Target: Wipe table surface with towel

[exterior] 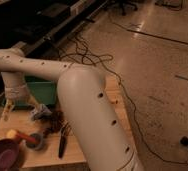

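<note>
The table surface (pixel 44 156) is a pale wooden top at the lower left, partly covered by my big white arm (pixel 94 115). The towel (pixel 40 111) is a small pale grey wad lying on the wood just in front of the green tray. My gripper (pixel 8 109) hangs at the table's far left edge, below the wrist and right beside the towel. Its jaws stand open with nothing between them.
A green tray (pixel 41 93) stands at the back of the table. A purple bowl (pixel 4 155), a yellow and red brush (pixel 18 135), a grey cup (pixel 36 142), a black tool (pixel 63 144) and dark clutter (pixel 57 121) lie in front. Cables (pixel 94 60) trail over the floor.
</note>
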`<act>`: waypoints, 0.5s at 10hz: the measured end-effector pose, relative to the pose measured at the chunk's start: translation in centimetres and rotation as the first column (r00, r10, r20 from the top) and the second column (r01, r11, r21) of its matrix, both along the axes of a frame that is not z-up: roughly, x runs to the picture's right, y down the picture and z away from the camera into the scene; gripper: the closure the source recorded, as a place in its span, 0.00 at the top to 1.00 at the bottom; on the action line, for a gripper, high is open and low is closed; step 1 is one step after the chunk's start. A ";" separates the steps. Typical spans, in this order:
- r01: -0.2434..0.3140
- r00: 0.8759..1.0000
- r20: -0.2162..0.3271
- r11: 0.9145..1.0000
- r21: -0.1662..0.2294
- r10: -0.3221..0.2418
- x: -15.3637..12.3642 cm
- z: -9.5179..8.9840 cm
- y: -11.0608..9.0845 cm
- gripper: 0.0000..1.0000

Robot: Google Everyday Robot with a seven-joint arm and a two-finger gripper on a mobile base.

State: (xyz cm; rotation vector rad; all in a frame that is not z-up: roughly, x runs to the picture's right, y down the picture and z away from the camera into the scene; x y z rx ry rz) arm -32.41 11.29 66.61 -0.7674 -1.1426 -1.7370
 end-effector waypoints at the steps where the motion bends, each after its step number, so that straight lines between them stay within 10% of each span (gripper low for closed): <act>1: 0.000 1.000 0.000 1.000 0.000 0.000 0.0 0.0 0.0 0.80; 5: -0.001 1.000 0.001 1.000 0.008 0.001 0.1 0.1 0.0 0.80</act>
